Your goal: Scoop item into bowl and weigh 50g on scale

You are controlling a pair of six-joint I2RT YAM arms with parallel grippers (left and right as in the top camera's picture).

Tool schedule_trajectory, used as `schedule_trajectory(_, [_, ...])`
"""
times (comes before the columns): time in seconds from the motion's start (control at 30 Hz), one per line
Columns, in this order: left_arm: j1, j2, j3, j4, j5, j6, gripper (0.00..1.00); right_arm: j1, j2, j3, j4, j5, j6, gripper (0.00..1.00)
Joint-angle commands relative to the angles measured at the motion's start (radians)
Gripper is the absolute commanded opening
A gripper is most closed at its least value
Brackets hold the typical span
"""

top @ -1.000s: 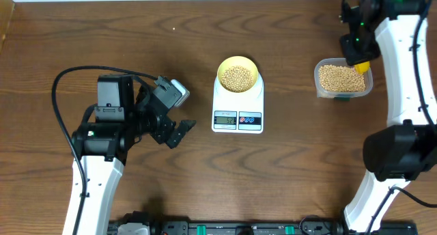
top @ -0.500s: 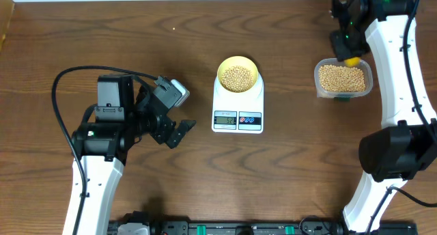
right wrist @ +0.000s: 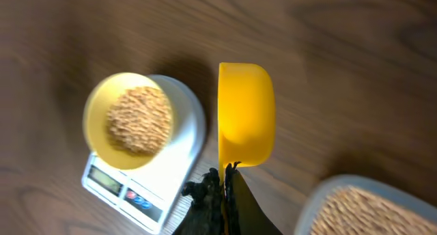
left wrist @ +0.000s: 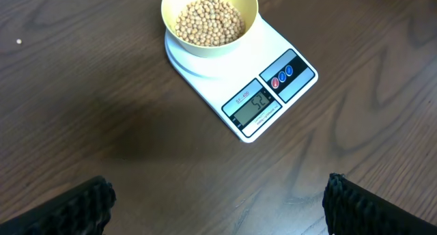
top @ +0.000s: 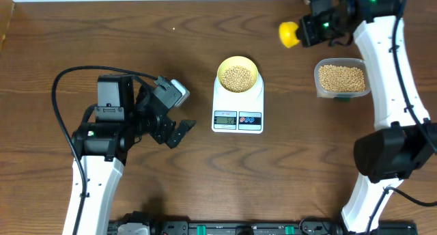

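Tan beans lay heaped in the pale-yellow bowl, which sat on the white scale at the middle of the worktop. More beans filled a clear tub to the right. The right hand, clamped tight on the handle of a yellow scoop, hung beyond the gap between bowl and tub. The left hand stood wide open and empty, near the scale.

Open tabletop between scale and tub
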Motion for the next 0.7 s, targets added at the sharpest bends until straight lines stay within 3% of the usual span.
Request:
schedule_trajectory(0.0, [0.004, 0.004, -0.006, 0.0, 0.013, 0.014, 0.99, 0.043, -0.016, -0.003, 0.01, -0.055, 0.011, 0.01])
schedule_trajectory(0.67, [0.004, 0.004, -0.006, 0.0, 0.013, 0.014, 1.0, 0.235, 0.093, -0.003, 0.029, -0.055, 0.056, 0.01])
